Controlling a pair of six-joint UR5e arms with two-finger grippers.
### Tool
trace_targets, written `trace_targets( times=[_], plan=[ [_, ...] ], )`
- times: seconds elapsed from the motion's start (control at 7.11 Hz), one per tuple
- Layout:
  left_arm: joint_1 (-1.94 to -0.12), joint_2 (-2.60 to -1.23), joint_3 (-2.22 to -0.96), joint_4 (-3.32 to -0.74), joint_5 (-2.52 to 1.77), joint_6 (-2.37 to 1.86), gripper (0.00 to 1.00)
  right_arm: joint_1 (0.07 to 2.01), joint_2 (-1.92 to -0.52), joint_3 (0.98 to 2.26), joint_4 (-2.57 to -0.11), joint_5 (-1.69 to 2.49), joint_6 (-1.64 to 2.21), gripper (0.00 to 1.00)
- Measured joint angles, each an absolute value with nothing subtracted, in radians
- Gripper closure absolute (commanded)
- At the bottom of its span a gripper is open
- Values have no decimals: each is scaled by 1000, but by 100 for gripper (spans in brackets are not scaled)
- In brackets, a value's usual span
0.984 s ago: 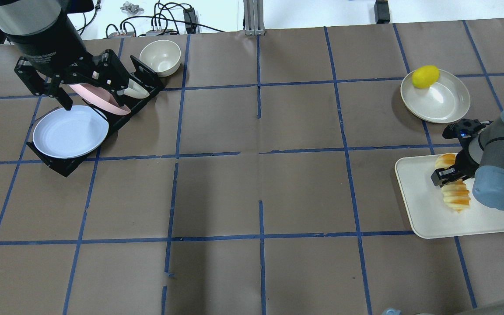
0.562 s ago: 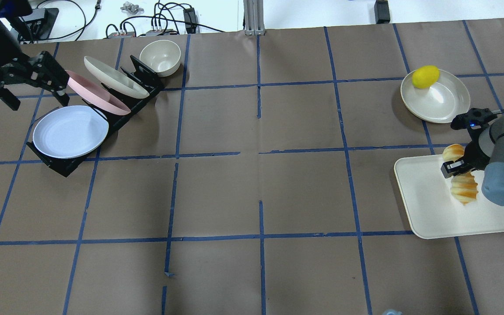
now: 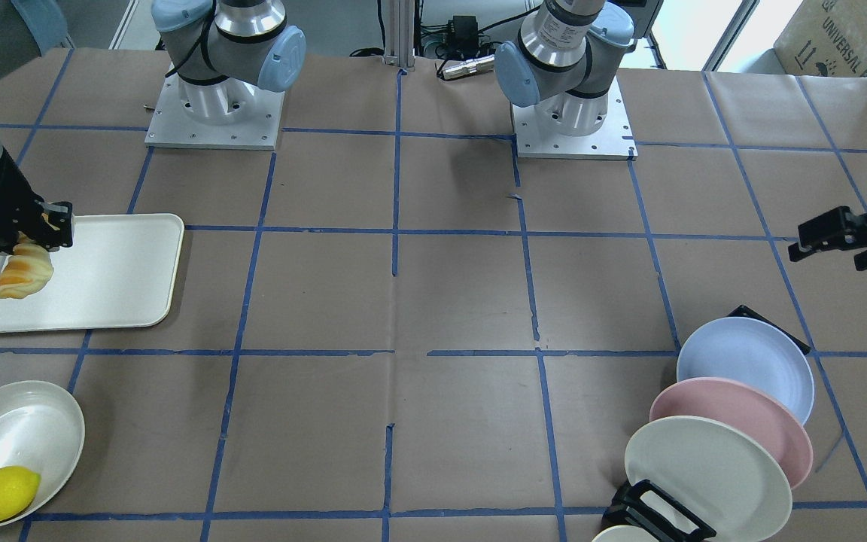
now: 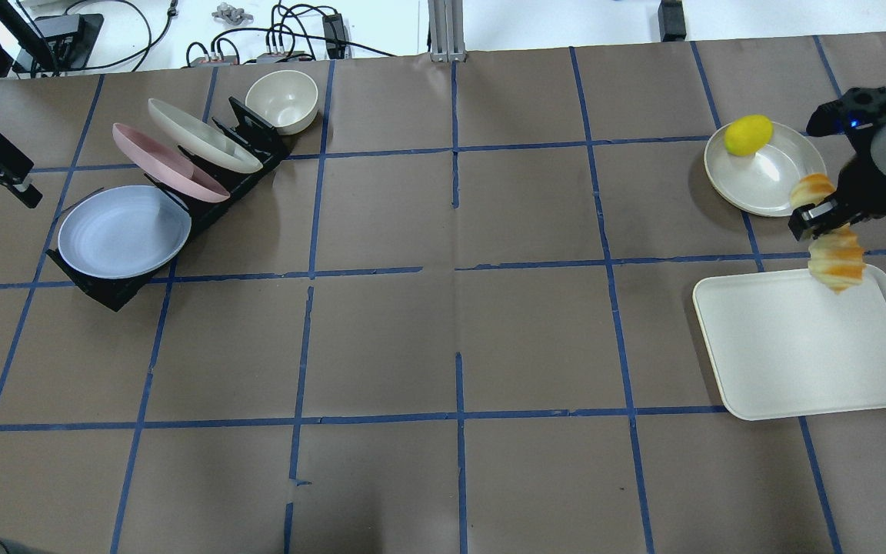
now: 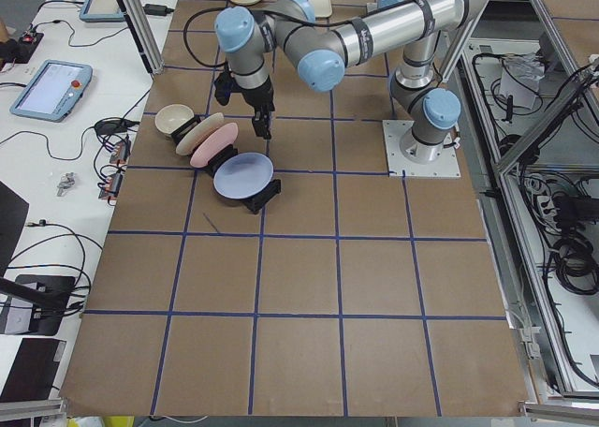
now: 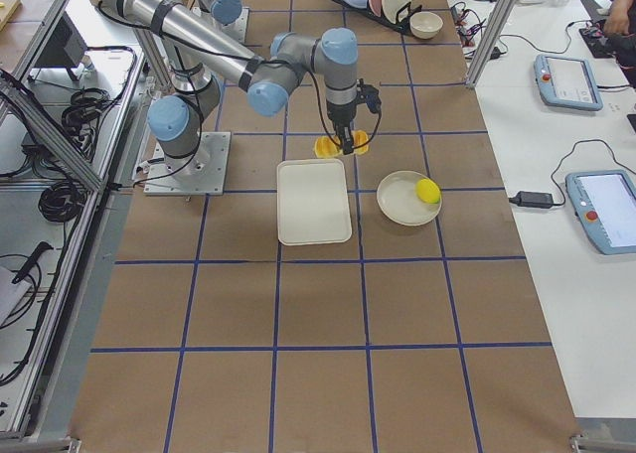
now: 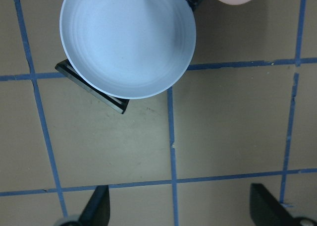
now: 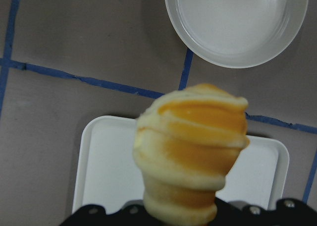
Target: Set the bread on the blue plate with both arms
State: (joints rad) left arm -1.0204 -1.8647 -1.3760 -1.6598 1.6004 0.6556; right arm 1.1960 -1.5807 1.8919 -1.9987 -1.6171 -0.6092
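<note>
- The left gripper (image 7: 183, 206) has pulled away from the dish rack (image 4: 97, 288) to the table's left edge. Its jaws stand wide apart and hold nothing.
- The blue plate (image 4: 124, 231) has not moved. It leans in the rack's nearest slot, close to the far left corner, with the pink plate (image 4: 166, 161) and a cream plate (image 4: 204, 137) behind it. The left arm came away without it, so the plate half of the job is not yet begun, and it probably needs a fresh approach.
- The middle of the table shows no change.
- The right gripper (image 4: 824, 215) is clamped across the middle of the bread (image 4: 835, 258), which a second ago lay on the white tray (image 4: 797, 346) by the right edge. The loaf now hangs clear in the air over the tray's far rim, one end drooping, just short of the cream dish (image 4: 777, 181) with the lemon (image 4: 747, 135).
- So the pick-up looks done. The loaf must still cross the whole table, or be met partway by the plate.
</note>
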Motion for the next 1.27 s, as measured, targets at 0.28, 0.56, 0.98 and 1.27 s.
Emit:
trace_targets(
  times=[0.28,0.56,0.98,1.27],
  plan=[
    [-968,-2040,-1256,-1635,1571,778,0,1326,-1574,1685,-1786,-1618,-466,97],
    [-950,-2190,-1163,-1618,1521,841,1,1447,-1528,1507,-1633,-1629,-305,97],
    [-951,-2277,-1144,-1568,1493,866,16,1556,-1454,1343,-1497,-1629,-133,97],
    [-952,-2300,-1148,-1561,1460,867,34,1594,-1430,1305,-1463,-1618,-104,97]
  ],
)
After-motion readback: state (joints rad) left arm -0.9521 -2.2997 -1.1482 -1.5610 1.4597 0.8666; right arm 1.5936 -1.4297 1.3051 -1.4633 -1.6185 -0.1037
